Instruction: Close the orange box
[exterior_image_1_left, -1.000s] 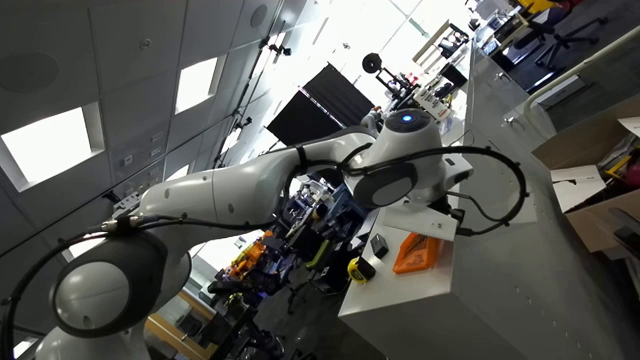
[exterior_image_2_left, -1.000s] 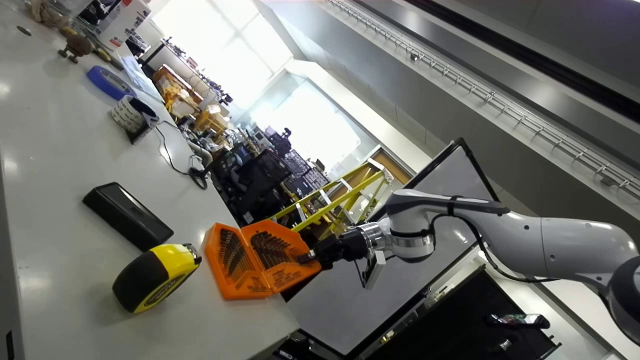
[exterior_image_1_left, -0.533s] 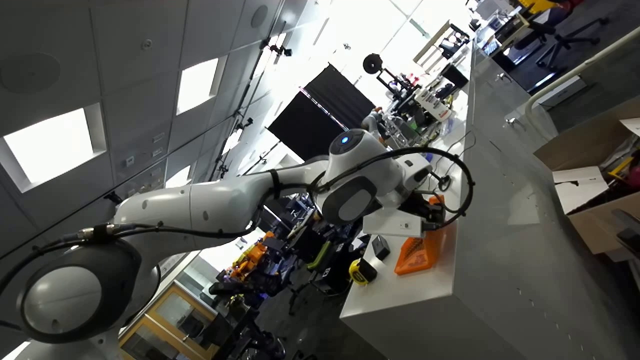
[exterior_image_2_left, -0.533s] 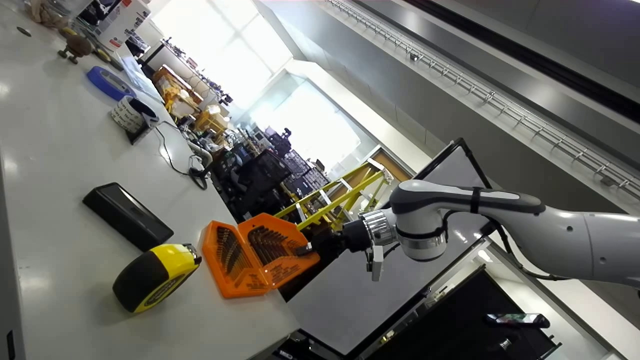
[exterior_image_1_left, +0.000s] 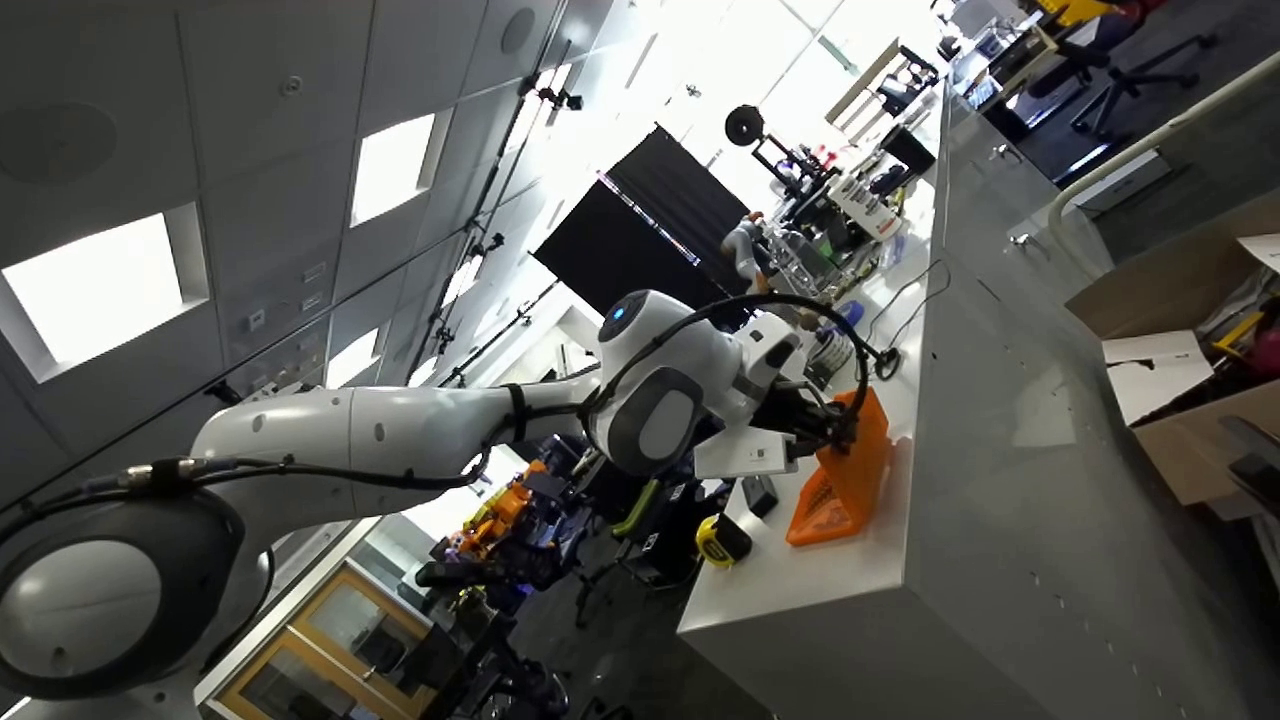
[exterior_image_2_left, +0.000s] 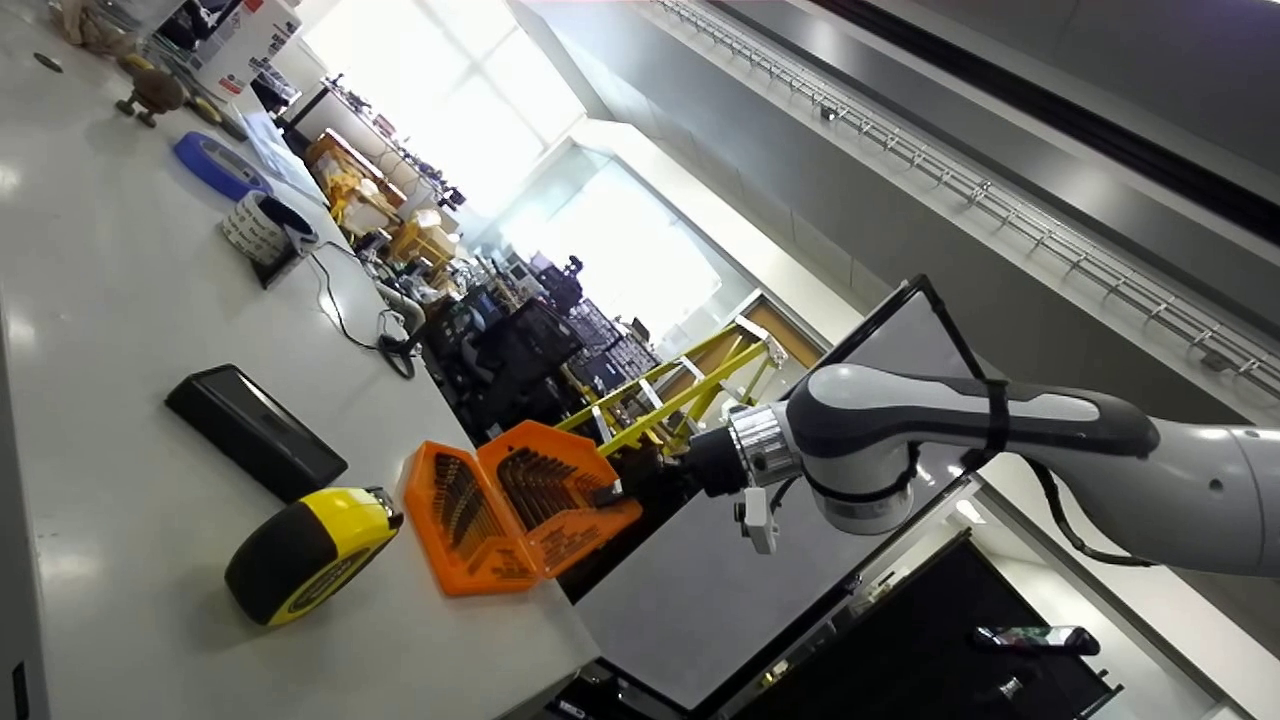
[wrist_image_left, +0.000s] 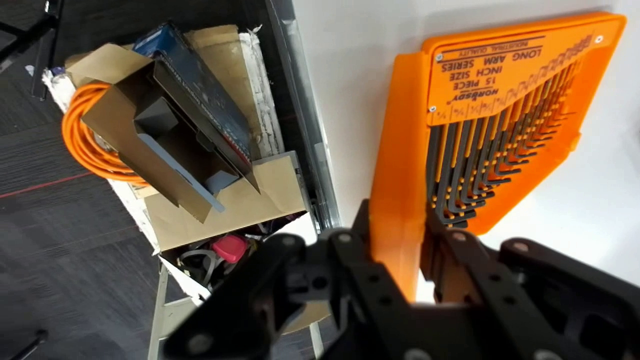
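The orange box (exterior_image_1_left: 828, 510) is a hinged case holding dark hex keys. It stands open on the white table, one half flat and the other half raised steeply, in both exterior views (exterior_image_2_left: 470, 535). In the wrist view the flat half (wrist_image_left: 487, 82) shows its printed label and keys. The raised half is seen edge-on and fills the gap between the fingers of my gripper (wrist_image_left: 397, 230), one finger on each side. In the exterior views my gripper (exterior_image_2_left: 607, 495) (exterior_image_1_left: 840, 430) grips this raised half near its outer edge. The raised half's outer face is mostly hidden in the wrist view.
A yellow-black tape measure (exterior_image_2_left: 312, 555) and a black block (exterior_image_2_left: 255, 430) lie beside the box. A tape roll (exterior_image_2_left: 262, 230), blue ring (exterior_image_2_left: 220, 165) and cable (exterior_image_2_left: 335, 300) are farther along the table. Cardboard boxes (wrist_image_left: 190, 145) stand beyond the table edge (wrist_image_left: 312, 125).
My arm has swung and tilted, with the gripper staying at the raised half. That half stands higher than a second ago; the flat half has barely shifted. My arm kept moving in the last half second.
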